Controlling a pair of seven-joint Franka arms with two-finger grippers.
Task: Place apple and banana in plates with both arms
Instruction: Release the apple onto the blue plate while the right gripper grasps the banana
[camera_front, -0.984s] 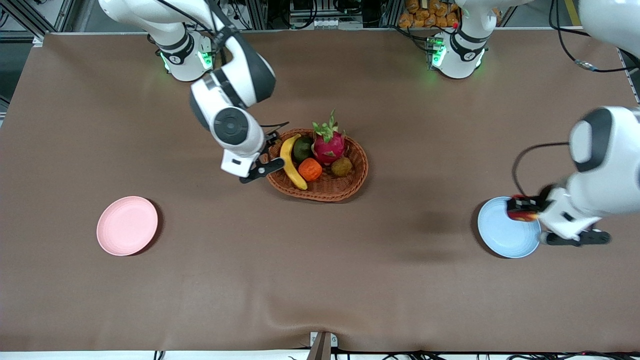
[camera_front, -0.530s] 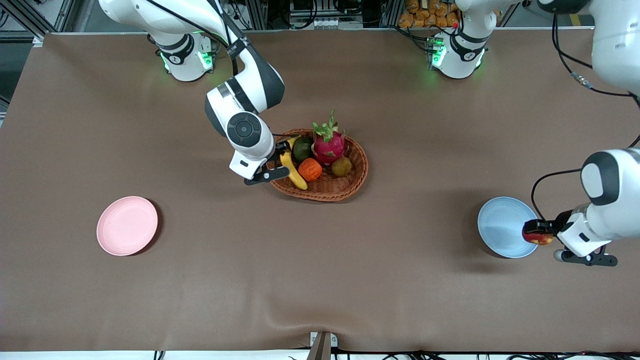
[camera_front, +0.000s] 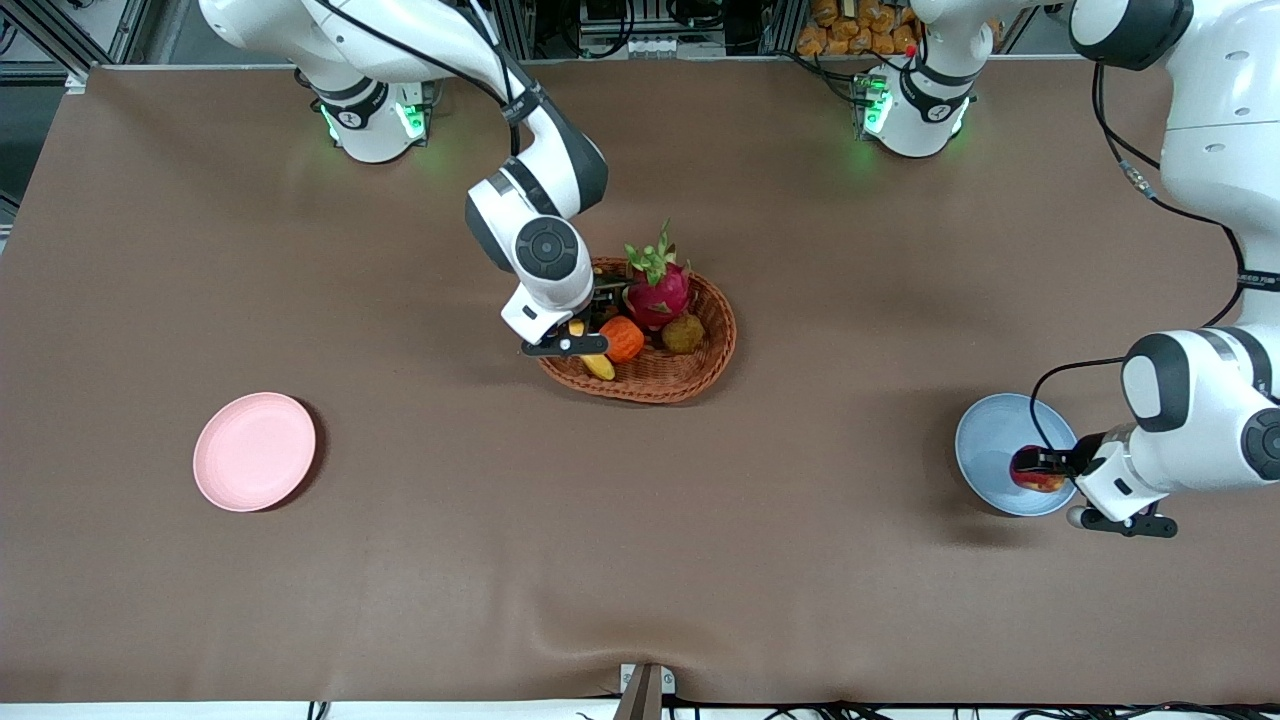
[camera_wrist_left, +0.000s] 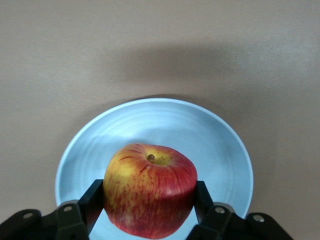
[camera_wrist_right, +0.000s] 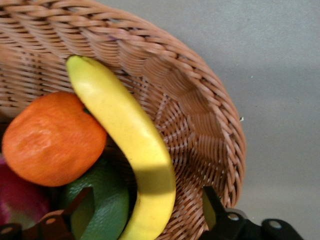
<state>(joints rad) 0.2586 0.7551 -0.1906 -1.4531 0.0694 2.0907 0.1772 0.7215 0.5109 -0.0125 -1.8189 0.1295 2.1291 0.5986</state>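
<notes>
My left gripper (camera_front: 1040, 470) is shut on the red-and-yellow apple (camera_front: 1036, 472) and holds it low over the light blue plate (camera_front: 995, 450), near the rim toward the left arm's end. In the left wrist view the apple (camera_wrist_left: 150, 187) sits between both fingers (camera_wrist_left: 95, 200) above the plate (camera_wrist_left: 165, 117). My right gripper (camera_front: 585, 335) is open over the wicker basket (camera_front: 660, 385), its fingers (camera_wrist_right: 210, 205) on either side of the yellow banana (camera_wrist_right: 130, 145). Only the banana's tip (camera_front: 600, 367) shows in the front view. The pink plate (camera_front: 255, 451) lies bare toward the right arm's end.
The basket (camera_wrist_right: 200, 120) also holds a rough orange fruit (camera_front: 624, 338), a pink dragon fruit (camera_front: 658, 288), a brown fruit (camera_front: 683, 333) and a green fruit (camera_wrist_right: 107, 205). The brown table top is smooth at its near edge.
My right gripper has moved from beside the basket to over the banana. My left gripper has lowered with the apple and shifted back over the blue plate.
</notes>
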